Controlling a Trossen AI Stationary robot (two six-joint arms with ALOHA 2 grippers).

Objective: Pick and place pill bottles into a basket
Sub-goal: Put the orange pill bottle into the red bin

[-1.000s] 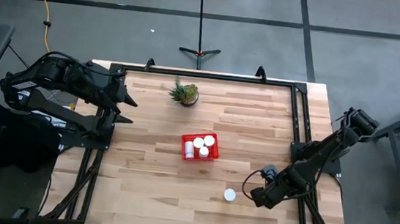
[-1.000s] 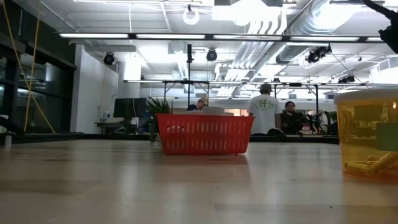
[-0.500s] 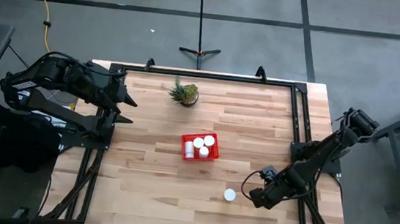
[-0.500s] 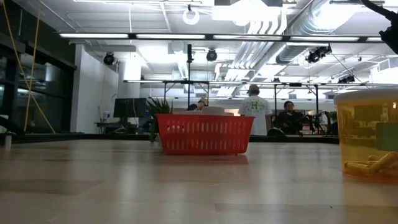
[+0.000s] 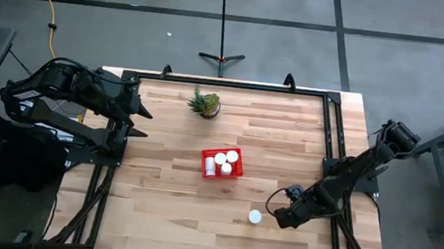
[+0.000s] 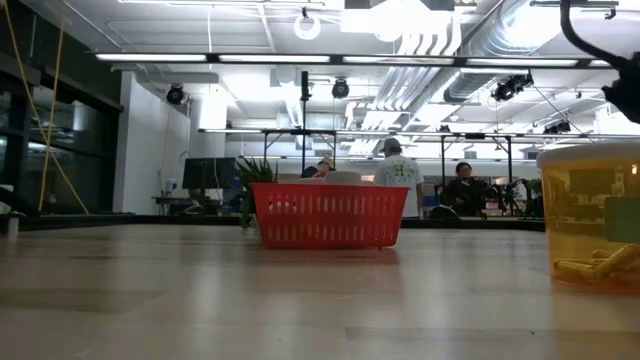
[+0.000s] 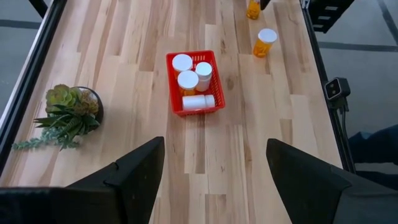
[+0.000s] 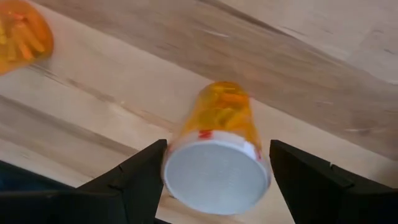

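The right end effector [image 8: 214, 186] hangs low over the front right part of the wooden bench [image 5: 166, 193], its two fingers spread apart on either side of an upright orange pill bottle [image 8: 217, 149]. The white cap [image 8: 214, 176] sits squarely in the gap, but the fingers look clear of it, so nothing is grasped yet. A second orange bottle [image 8: 22, 31] stands just beyond it.

In the high view one white-capped bottle [image 5: 255, 217] shows just beside the right end effector [image 5: 277, 218]. The red mesh basket [image 5: 206, 169] sits near the middle of the bench, well apart from that bottle, with four white-capped bottles [image 7: 188, 81] already inside, one lying on its side.

The left end effector [image 7: 214, 171] waits released at the left edge of the bench, near a small potted plant [image 5: 205, 103].

The bottle is probably light, rigid plastic, smooth and round, with loose capsules inside. It could slip or tip if pinched off-centre. The safer hold is likely across the cap or just below it, squeezed evenly, then lifted straight up.
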